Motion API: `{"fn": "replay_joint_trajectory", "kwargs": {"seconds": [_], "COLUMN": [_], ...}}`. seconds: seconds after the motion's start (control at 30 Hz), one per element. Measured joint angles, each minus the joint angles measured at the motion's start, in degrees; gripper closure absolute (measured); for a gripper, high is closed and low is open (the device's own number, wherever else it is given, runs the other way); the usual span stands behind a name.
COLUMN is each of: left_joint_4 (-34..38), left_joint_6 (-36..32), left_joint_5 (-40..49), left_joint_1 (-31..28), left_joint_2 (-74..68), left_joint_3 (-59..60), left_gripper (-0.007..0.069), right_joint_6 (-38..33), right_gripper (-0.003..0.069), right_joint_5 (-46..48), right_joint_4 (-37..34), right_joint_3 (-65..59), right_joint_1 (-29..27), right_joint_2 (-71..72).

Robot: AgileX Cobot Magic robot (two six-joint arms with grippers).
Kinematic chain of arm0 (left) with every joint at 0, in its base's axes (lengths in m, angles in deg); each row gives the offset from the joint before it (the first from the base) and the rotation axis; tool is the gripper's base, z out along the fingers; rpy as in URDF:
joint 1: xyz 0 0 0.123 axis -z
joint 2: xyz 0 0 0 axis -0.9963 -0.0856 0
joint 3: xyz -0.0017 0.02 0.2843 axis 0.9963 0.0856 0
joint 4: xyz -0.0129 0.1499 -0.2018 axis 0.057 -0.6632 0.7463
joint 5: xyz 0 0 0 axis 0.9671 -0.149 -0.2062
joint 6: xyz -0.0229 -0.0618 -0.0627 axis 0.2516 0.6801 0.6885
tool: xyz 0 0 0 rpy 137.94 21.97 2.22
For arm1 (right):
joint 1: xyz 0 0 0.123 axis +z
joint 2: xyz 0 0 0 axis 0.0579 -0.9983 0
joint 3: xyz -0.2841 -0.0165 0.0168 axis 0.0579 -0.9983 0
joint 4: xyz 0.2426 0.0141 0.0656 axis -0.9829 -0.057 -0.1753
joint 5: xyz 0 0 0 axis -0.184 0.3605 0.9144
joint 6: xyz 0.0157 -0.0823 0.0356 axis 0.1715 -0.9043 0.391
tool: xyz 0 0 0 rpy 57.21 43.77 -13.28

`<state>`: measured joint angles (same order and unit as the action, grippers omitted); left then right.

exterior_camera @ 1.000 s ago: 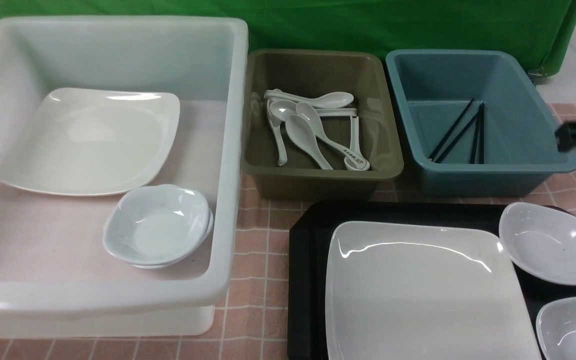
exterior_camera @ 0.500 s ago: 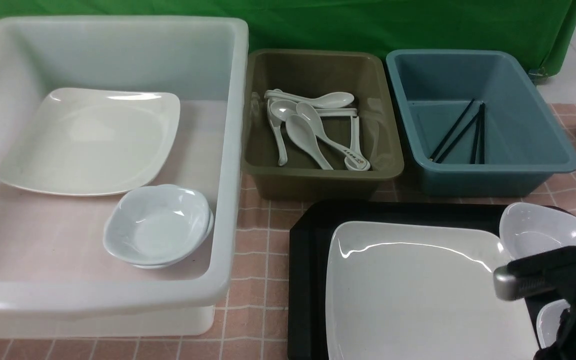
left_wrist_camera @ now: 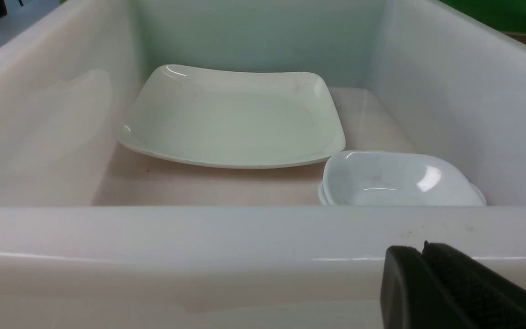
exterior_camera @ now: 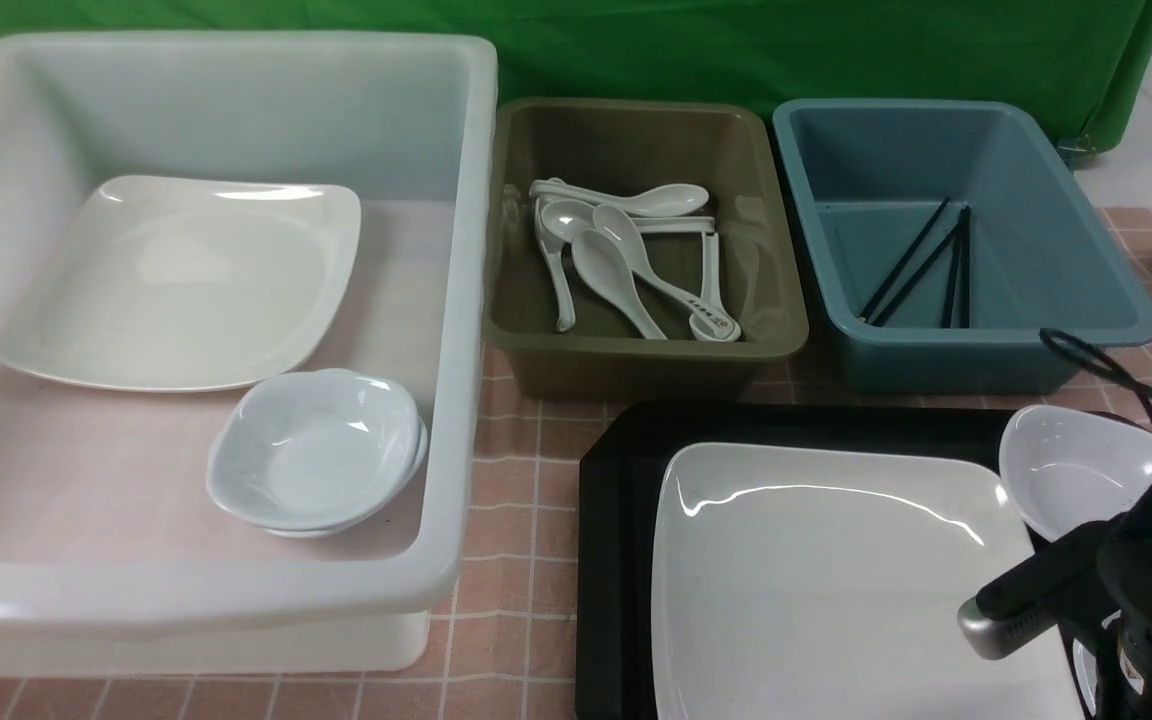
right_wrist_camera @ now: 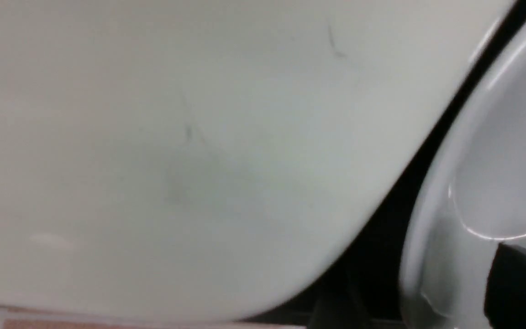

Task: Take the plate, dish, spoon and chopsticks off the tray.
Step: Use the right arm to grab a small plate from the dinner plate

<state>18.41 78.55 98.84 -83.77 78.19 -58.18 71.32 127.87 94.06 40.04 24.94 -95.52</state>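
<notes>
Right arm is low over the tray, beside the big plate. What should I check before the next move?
1. Top of plate bare: ok.
2. Right end effector at plate's right edge: ok.
3. Right jaws open: ok.
4. Dish apart from plate edge, tray showing between: ok.
5. Left end effector shut, outside white tub: ok.
</notes>
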Motion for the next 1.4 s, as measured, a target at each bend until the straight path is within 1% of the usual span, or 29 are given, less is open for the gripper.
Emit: {"fn": "replay_joint_trajectory", "kwargs": {"seconds": [0.03,0.17,0.2,0.27,0.37,0.43,0.53,0.7,0.73,0.83,1.03,1.1,1.17,1.23,1.27,1.33,1.4], "left_joint_4": [0.0,0.0,0.0,0.0,0.0,0.0,0.0,0.0,0.0,0.0,0.0,0.0,0.0,0.0,0.0,0.0,0.0], "left_joint_6": [0.0,0.1,0.1,0.1,0.1,0.1,0.1,0.1,0.1,0.1,-0.1,-0.1,0.0,0.0,0.0,0.0,0.0], "left_joint_5": [0.0,0.0,0.0,0.0,0.0,0.0,0.0,0.0,0.0,0.0,0.0,-0.1,-0.1,-0.1,-0.1,-0.1,-0.1], "left_joint_1": [0.0,0.0,0.0,0.0,0.0,0.0,0.0,0.0,0.0,0.0,0.0,0.0,0.0,0.0,0.0,0.0,0.0], "left_joint_2": [0.0,0.0,0.0,0.0,0.0,0.0,0.0,0.0,0.0,0.0,0.0,0.0,0.0,0.0,0.0,0.0,0.0], "left_joint_3": [0.0,0.0,0.0,0.0,0.0,0.0,0.0,0.0,0.0,0.0,0.0,0.0,0.0,0.0,0.0,0.0,0.0], "left_gripper": [0.0605,0.0605,0.0605,0.0605,0.0605,0.0605,0.0605,0.0605,0.0605,0.0605,0.0605,0.0605,0.0605,0.0605,0.0605,0.0605,0.0605], "right_joint_6": [0.0,0.2,0.2,0.2,-0.3,-0.7,-1.2,-1.7,-1.8,-2.0,-2.8,-4.3,-5.8,-6.7,-6.8,-8.8,-12.4], "right_gripper": [0.0185,0.0228,0.0270,0.0295,0.0421,0.0443,0.0453,0.0531,0.0531,0.0561,0.0571,0.0571,0.0571,0.0571,0.0571,0.0571,0.0571], "right_joint_5": [0.0,-0.6,-0.9,-1.1,-1.1,-0.4,1.9,9.8,10.1,14.8,15.9,16.0,16.0,16.1,16.1,16.2,15.3], "right_joint_4": [0.2,1.6,1.9,1.9,2.2,2.5,2.5,2.4,2.4,2.6,0.9,-1.0,-3.5,-7.4,-7.4,-12.6,-19.0], "right_joint_3": [0.0,0.0,0.0,0.0,0.1,0.5,1.1,5.3,5.4,8.5,14.3,18.7,22.4,27.9,28.4,35.4,40.6], "right_joint_1": [0.0,0.0,0.0,0.0,0.1,0.3,0.4,0.5,0.5,0.5,0.5,0.5,0.5,0.5,0.5,0.5,0.5], "right_joint_2": [-0.4,-2.7,-3.1,-3.1,-3.1,-3.0,-3.0,-3.0,-3.0,-2.2,1.8,4.5,6.8,9.6,9.6,11.7,12.4]}}
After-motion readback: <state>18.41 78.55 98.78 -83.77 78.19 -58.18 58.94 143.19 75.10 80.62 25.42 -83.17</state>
